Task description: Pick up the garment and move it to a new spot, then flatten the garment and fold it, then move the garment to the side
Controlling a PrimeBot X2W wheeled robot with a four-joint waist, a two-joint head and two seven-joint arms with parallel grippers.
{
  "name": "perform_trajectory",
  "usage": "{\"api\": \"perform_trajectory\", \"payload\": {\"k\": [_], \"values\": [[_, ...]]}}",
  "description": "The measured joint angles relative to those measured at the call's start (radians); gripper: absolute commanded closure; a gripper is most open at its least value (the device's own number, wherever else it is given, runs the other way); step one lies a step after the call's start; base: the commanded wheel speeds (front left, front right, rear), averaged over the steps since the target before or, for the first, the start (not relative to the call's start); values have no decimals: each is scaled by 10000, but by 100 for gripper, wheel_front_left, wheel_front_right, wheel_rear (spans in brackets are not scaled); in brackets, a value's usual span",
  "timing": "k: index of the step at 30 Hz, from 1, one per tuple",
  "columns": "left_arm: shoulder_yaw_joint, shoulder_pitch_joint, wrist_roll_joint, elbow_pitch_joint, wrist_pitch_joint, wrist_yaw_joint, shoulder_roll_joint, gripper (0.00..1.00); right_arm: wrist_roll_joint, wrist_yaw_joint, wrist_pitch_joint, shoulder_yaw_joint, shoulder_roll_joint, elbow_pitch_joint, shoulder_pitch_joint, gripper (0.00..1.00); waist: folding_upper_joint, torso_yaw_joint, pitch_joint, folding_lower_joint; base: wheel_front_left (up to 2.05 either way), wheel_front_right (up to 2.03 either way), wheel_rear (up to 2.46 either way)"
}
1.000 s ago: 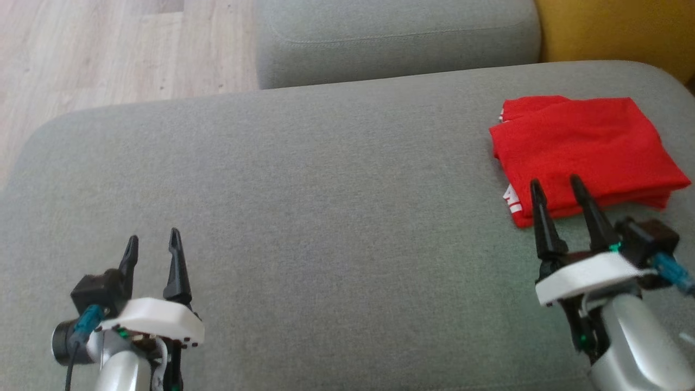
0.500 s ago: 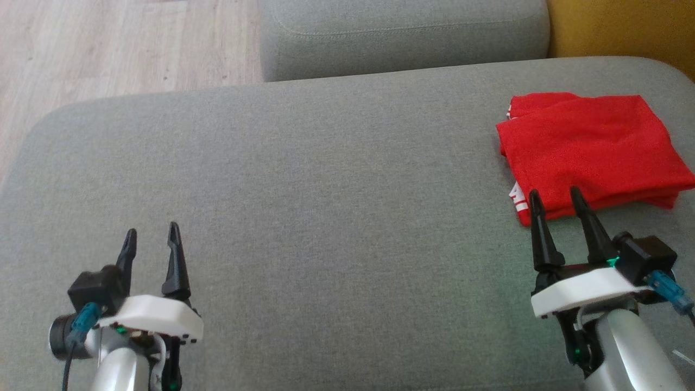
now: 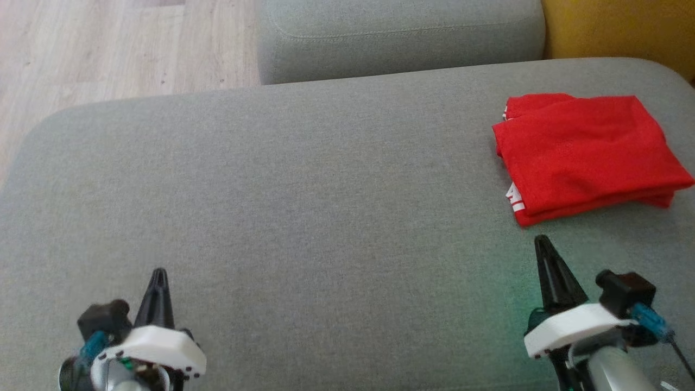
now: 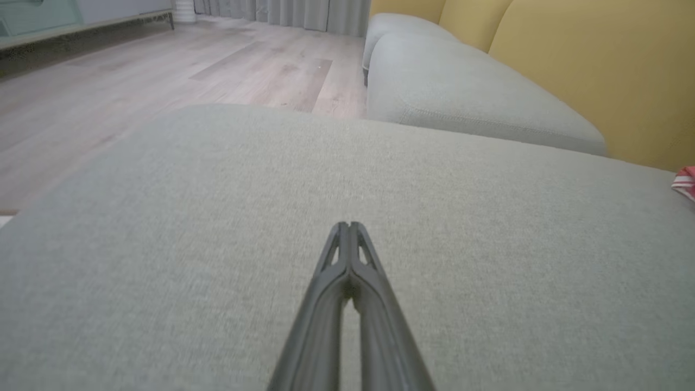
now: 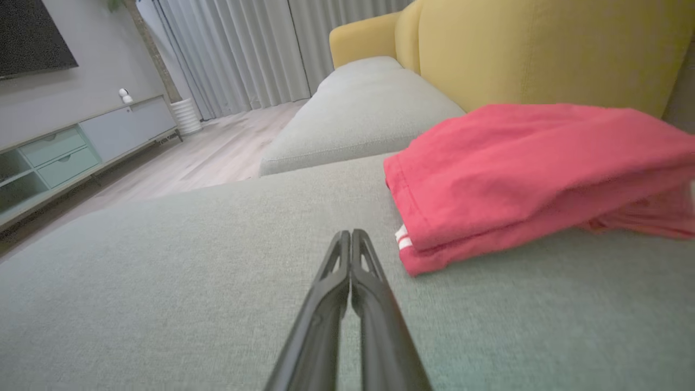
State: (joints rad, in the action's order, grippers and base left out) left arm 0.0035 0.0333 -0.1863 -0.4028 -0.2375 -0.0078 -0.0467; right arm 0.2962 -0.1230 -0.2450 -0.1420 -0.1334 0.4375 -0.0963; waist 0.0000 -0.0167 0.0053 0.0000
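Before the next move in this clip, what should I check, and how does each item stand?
1. Fold of the red garment: ok, a neat stack.
2. Placement to the side: ok, it lies at the right end of the grey cushion.
3. No cloth in right end effector: ok, shut, empty, apart from the garment's near edge.
4. No cloth in left end effector: ok, shut, empty, over bare cushion.
5. Garment's right corner fully on the cushion: cannot tell, it meets the head view's edge.

Garment (image 3: 589, 157) on seat cushion (image 3: 304, 195), far right. Second cushion (image 3: 402, 32) behind it. Left gripper (image 3: 158, 273) near-left, right gripper (image 3: 541, 240) just before garment.
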Motion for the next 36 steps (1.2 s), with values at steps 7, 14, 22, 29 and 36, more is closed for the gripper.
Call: {"api": "perform_trajectory", "payload": {"k": [7,14,22,29,36], "values": [[38,-64,-911,-35,244,-25,2,100,834,0,199,174,21,-52,59,100,0,11,-2,0,0,0,0],[56,-64,-1720,98,389,-109,2,100,1576,0,441,291,81,-146,59,100,0,22,-3,0,0,0,0],[75,-63,-2510,153,598,-196,4,100,2313,0,608,487,176,-230,59,100,0,31,-4,0,0,0,0],[94,-63,-3300,222,792,-207,4,100,3041,0,794,604,226,-336,60,100,0,40,-5,0,0,0,0],[115,-62,-4102,284,966,-311,6,100,3768,0,1024,786,255,-395,60,100,0,50,-6,0,0,0,0]]}}
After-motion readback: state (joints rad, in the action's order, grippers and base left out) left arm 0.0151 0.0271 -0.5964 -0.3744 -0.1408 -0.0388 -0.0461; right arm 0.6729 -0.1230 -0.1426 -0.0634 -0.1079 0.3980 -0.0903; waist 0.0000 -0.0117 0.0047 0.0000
